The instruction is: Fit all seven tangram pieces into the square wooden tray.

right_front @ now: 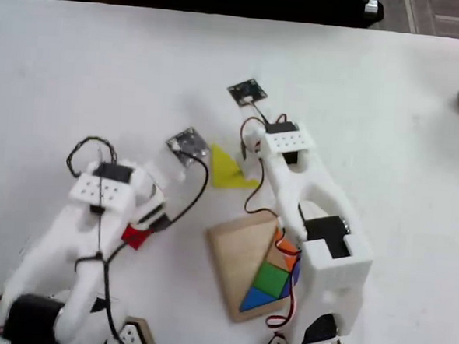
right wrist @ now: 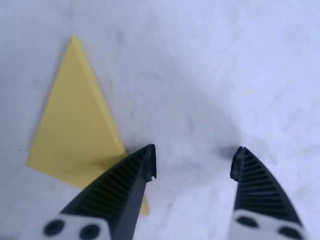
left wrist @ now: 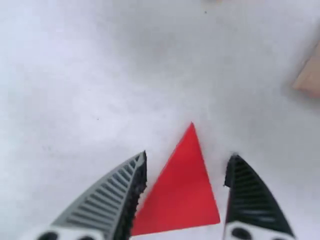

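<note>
Where the arm bases stand, the square wooden tray (right_front: 236,254) is seen from above on the table (right_front: 374,95). An orange piece (right_front: 286,246), a green piece (right_front: 271,277) and a blue piece (right_front: 259,300) are set along its side by the right arm. Only the left wrist view shows the red triangle (left wrist: 180,200) flat between the parted fingers of the left gripper (left wrist: 187,156). Farther out, the yellow triangle (right wrist: 75,120) is found just beside the right gripper (right wrist: 194,148), which is spread open over bare table.

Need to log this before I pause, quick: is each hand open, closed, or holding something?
Left hand: open, straddling the red triangle.
Right hand: open, holding nothing, at the yellow triangle's edge.
</note>
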{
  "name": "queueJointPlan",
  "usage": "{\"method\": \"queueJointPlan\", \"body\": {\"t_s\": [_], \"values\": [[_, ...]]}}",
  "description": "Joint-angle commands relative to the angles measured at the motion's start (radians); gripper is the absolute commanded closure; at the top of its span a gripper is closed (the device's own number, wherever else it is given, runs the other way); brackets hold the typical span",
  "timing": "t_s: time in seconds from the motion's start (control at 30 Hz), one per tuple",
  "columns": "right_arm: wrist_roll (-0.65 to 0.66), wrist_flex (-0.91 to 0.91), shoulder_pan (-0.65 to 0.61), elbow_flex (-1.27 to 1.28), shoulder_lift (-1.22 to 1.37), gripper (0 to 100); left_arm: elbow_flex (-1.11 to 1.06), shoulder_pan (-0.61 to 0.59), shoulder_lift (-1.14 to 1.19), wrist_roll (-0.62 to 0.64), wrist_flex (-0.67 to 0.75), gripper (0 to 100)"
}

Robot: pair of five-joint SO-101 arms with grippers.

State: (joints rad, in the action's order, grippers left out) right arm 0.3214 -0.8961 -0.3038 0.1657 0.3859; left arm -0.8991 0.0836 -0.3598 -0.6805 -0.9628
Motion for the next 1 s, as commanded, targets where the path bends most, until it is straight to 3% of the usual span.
{"method": "queueJointPlan", "body": {"t_s": [0.0,0.13,0.27,0.57,0.77,0.97], "values": [[0.015,0.016,0.005,-0.046,-0.007,75.8,-0.051,-0.007,-0.186,-0.221,-0.063,73],[0.017,0.016,0.005,-0.046,-0.007,75.8,-0.115,-0.012,-0.237,-0.466,-0.121,73],[0.017,0.016,0.004,-0.046,-0.007,75.8,-0.138,-0.035,-0.237,-0.617,-0.121,73],[0.017,0.018,0.004,-0.046,-0.007,75.8,-0.150,-0.094,-0.236,-0.623,-0.054,73],[0.017,0.018,0.004,-0.046,-0.007,75.8,-0.216,-0.102,-0.153,-0.623,0.101,73],[0.017,0.018,0.002,-0.046,-0.007,75.8,-0.163,-0.119,-0.084,-0.572,0.077,72]]}}
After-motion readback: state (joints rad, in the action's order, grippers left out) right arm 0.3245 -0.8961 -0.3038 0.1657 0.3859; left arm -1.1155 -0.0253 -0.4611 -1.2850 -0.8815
